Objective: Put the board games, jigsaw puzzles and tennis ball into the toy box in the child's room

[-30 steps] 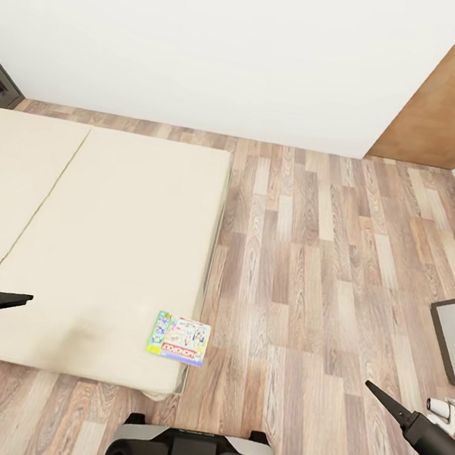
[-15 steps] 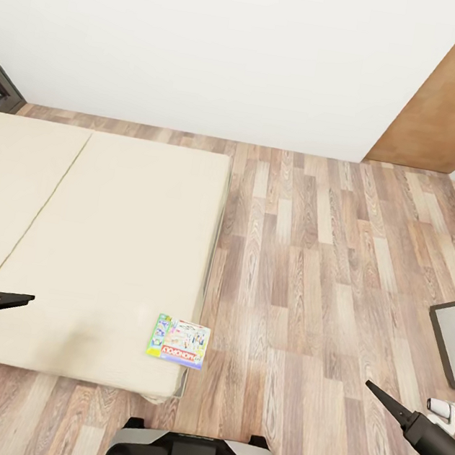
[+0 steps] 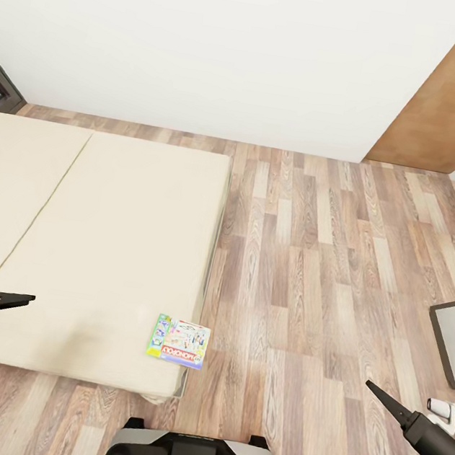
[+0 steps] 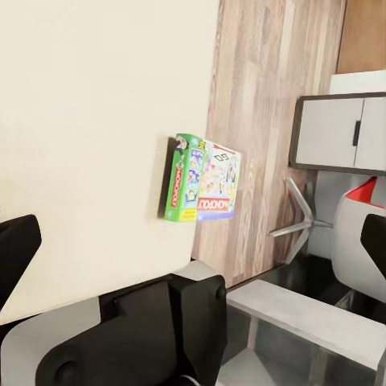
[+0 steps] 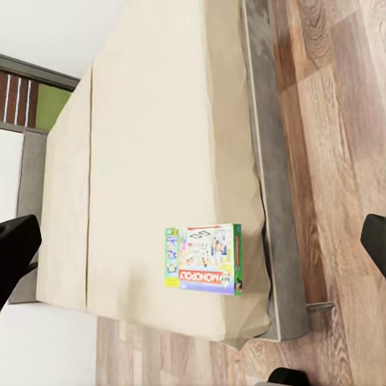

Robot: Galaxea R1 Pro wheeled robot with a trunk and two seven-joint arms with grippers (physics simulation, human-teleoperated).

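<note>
One board game lies flat at the bed's near corner. Left gripper and right gripper hover apart, empty; jaw spread cannot be told.

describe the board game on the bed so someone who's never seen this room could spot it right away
Find the large cream bed along the white wall, then follow it to the near corner beside the wood-plank floor. The board game lies flat there, a thin box with its edge reaching the mattress's side. It is the one colourful thing on the plain mattress: green spine, red MONOPOLY banner.
</note>
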